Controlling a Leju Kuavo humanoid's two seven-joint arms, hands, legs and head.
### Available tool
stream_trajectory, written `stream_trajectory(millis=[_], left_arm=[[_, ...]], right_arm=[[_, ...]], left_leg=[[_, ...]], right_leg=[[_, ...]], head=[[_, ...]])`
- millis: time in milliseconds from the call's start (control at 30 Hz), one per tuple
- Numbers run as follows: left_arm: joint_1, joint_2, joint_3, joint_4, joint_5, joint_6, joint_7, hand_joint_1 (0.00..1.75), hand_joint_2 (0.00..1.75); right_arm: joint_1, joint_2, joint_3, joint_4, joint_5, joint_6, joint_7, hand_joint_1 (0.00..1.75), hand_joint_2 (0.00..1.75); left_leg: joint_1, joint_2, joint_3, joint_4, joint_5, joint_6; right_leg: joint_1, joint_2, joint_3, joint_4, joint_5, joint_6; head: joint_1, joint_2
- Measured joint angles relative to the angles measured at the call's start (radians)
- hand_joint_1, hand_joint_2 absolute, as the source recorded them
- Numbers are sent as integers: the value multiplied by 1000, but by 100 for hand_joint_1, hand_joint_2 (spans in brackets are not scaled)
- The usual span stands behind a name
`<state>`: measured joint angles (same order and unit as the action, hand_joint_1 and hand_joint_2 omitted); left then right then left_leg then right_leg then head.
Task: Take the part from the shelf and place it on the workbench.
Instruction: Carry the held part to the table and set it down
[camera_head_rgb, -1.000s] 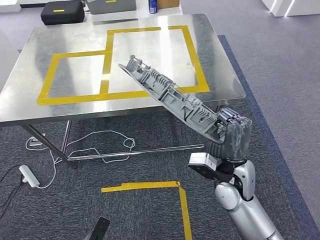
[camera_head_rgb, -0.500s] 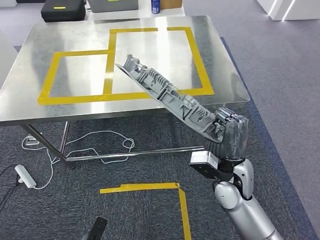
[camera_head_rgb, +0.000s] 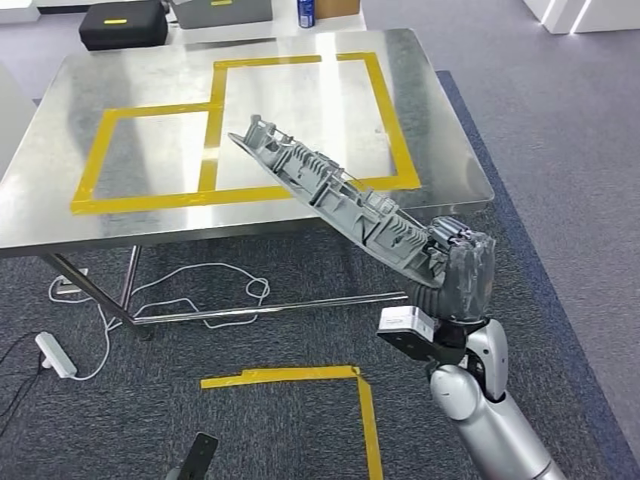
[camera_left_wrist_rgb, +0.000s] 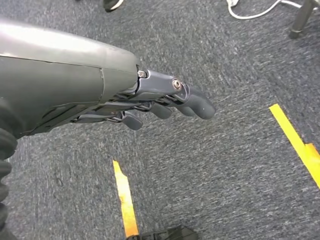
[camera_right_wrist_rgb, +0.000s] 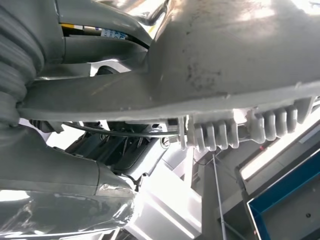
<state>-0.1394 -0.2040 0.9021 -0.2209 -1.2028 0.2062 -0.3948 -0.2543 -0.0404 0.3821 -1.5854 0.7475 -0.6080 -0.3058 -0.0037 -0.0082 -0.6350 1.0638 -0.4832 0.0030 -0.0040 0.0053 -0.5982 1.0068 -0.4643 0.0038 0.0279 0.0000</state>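
Head view: the right hand (camera_head_rgb: 462, 272) grips one grey part (camera_head_rgb: 332, 193) by its near end, raised aslant over the tabletop (camera_head_rgb: 68, 120) edge with two yellow tape squares. Left wrist view: the left hand (camera_left_wrist_rgb: 166, 102) hangs above carpet, fingers straight, holding nothing. Right wrist view: the part (camera_right_wrist_rgb: 234, 65) crosses close overhead.

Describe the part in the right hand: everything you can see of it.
The part is a long, narrow grey moulding, plastic by its look, with rows of ribs and clips along its upper face; the right wrist view shows a smoother broad face and ribbed clip blocks. The right hand grips its near end. It slopes up and away from that hand, its far end raised over the workbench, above the yellow tape. It does not seem to touch the benchtop.
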Motion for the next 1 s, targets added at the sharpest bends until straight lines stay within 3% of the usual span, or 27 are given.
stream_trajectory(millis=[100,133,167,200,267,300,367,467,533,600,633,667,700,800,867,933,1000], left_arm=[[2,1,0,0,0,0,0,0,175],[3,1,0,0,0,0,0,0,175],[4,1,0,0,0,0,0,0,175],[5,1,0,0,0,0,0,0,175],[5,2,0,0,0,0,0,0,175],[4,2,0,0,0,1,0,0,175],[3,2,0,0,1,1,0,0,175],[4,2,0,0,5,3,0,0,175],[3,2,0,0,9,4,0,0,175],[2,2,0,0,10,5,0,0,175],[3,2,0,0,11,5,0,0,175],[4,2,0,0,11,5,0,0,175],[4,3,0,0,12,5,0,0,175],[5,2,-1,0,12,5,0,0,175],[5,2,-1,0,13,5,0,0,175],[7,2,-1,0,13,4,0,0,175],[7,2,-1,0,14,4,0,0,175]], right_arm=[[2,0,0,0,3,-1,0,175,175],[4,0,0,1,3,-1,0,175,175],[6,0,0,1,3,-1,0,175,175],[8,0,0,1,2,-1,1,175,175],[9,0,0,0,1,-1,1,175,175],[9,0,0,0,0,-1,1,175,175],[8,0,0,0,-3,-2,1,175,175],[9,0,0,0,-30,4,4,175,175],[8,0,0,0,-75,20,2,175,175],[9,0,0,0,-120,37,-4,175,175],[12,0,0,0,-132,42,-7,175,175],[13,0,0,0,-137,45,-9,175,175],[14,0,0,0,-140,48,-12,175,175],[12,0,0,-5,-154,63,-23,175,175],[10,0,0,-9,-173,83,-28,175,175],[10,-2,-1,-10,-200,110,-33,175,175],[10,-5,-3,-11,-223,136,-40,175,175]], left_leg=[[4,1,-80,175,-86,-10],[4,1,-101,217,-95,-12],[5,1,-108,227,-86,-12],[5,1,-97,200,-59,-12],[5,1,-40,81,11,-6],[4,1,-11,22,30,-2],[2,0,14,-33,35,5],[4,0,19,-46,35,20],[7,1,23,-51,36,30],[6,1,24,-51,33,36],[6,1,24,-51,32,37],[6,1,25,-50,32,38],[6,1,27,-50,31,38],[3,-1,32,-47,25,30],[-1,-2,31,-45,23,22],[-1,-1,29,-44,23,14],[0,0,21,-23,2,5]], right_leg=[[0,-2,4,-1,-2,-8],[1,-1,4,-1,-3,-9],[1,-1,6,-1,-4,-9],[1,0,8,0,-5,-9],[2,2,13,0,-9,-5],[4,2,14,1,-11,-2],[6,3,12,3,-14,7],[4,1,3,11,-24,22],[2,0,-34,84,-65,30],[1,0,-100,219,-123,36],[0,0,-129,270,-137,38],[0,0,-142,290,-134,40],[0,0,-134,269,-112,39],[1,-1,-36,73,-18,33],[3,-1,-1,9,-7,26],[2,1,4,4,-8,18],[0,0,8,-2,-5,7]], head=[[-3,0],[-3,0],[-3,0],[-3,0],[-3,0],[-3,0],[-2,0],[-2,0],[2,0],[5,0],[5,0],[5,0],[5,0],[5,0],[4,0],[3,0],[2,0]])
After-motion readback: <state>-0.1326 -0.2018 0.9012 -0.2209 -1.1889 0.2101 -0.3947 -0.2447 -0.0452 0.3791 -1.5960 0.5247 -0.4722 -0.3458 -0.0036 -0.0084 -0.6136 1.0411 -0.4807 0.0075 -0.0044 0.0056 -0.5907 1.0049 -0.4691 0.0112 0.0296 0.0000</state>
